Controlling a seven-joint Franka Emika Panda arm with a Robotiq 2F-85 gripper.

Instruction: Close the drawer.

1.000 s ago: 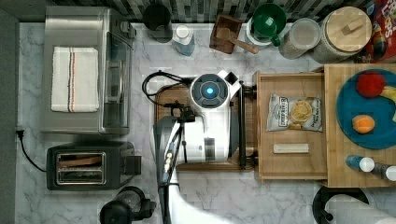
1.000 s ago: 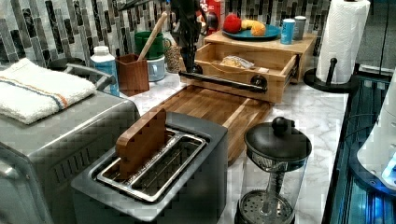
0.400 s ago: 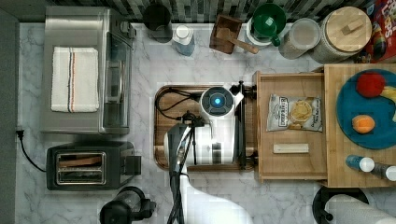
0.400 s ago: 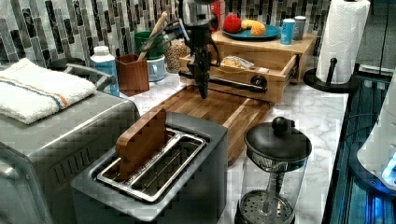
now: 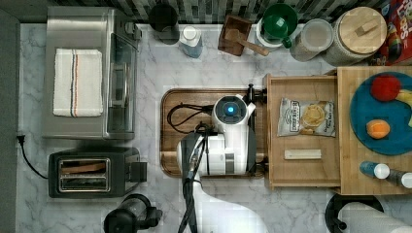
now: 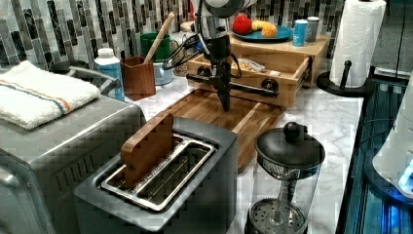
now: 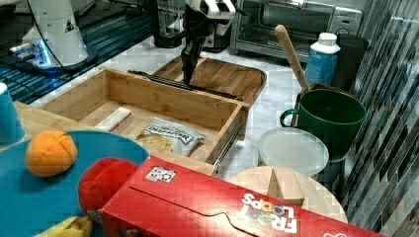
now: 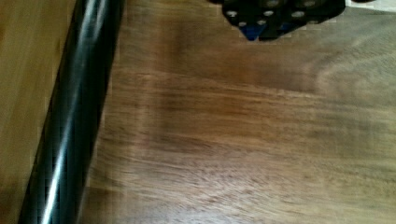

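1. While the shallow light-wood drawer stands pulled out from under the pale butcher-block slab, it sits at the top view's right, w/ its dark bar handle facing the dark walnut cutting board.
2. Inside the drawer: a crinkled snack bag & a small pale stick-shaped packet, lying apart from each other.
3. White Franka arm reaches over the cutting board; its black gripper points straight down, tip just above the board, on the board side of the handle bar.
4. Fingers look pressed together w/ nothing between them, as the left view shows them as one narrow point. Can't tell from the pics if the gripper touches the handle; in the right view the gripper is just beside it.
5. Wrist view: handle bar runs crosswise to the walnut grain, light wood of the drawer front beyond it.
6. On the slab: a round blue plate w/ a red fruit & an orange one.
7. Top view's left: a steel toaster oven w/ a folded white striped towel on top, nearer that a dark two-slot toaster.
8. Far edge by the tile wall: a green mug, a wooden utensil block, a round wood-lidded jar.
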